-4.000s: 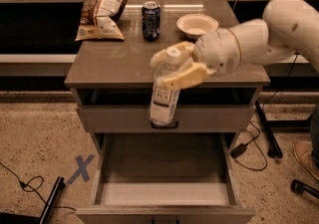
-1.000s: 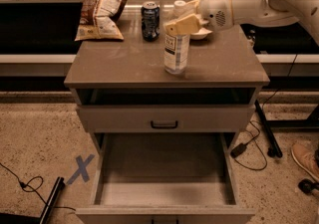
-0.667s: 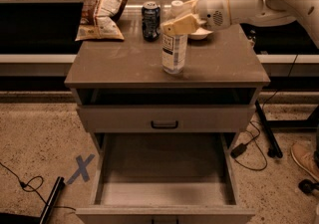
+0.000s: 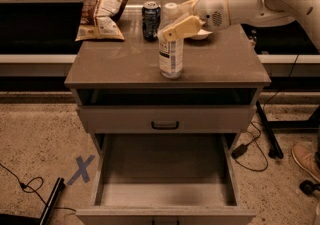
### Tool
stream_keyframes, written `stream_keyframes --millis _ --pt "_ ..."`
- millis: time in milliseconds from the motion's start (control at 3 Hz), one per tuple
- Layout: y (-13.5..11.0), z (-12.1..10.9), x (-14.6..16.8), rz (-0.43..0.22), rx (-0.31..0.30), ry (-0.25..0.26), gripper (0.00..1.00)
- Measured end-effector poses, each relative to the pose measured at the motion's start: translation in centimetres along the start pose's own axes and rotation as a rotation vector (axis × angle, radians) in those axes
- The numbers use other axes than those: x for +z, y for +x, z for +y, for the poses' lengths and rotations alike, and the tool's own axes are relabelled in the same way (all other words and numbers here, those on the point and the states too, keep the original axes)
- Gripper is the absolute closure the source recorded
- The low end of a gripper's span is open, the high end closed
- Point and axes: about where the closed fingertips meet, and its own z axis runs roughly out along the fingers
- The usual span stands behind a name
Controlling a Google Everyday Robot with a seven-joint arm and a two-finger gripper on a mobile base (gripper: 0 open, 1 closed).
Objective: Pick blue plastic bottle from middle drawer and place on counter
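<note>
Gripper [image 4: 170,21] releases blue plastic bottle [image 4: 171,57] on counter [image 4: 112,66].

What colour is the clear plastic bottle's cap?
White, in the camera view. The beige gripper is by the clear plastic bottle, below its cap.

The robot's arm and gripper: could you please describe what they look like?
The arm is smooth, glossy white, built of rounded, bulbous shells with small dark holes and a round grille patch near the wrist. The gripper, over the counter at the neck of the blue plastic bottle, has pale yellow-tan, blocky fingers. No cables or markings show on it.
</note>
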Motion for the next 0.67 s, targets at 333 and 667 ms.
stream_keyframes --millis 333,667 --pt "-0.6 0.1 -0.6 -0.032 -0.029 -0.011 0.0" --pt "-2.1 -0.1 -3.8 -0.097 -0.097 0.012 0.0"
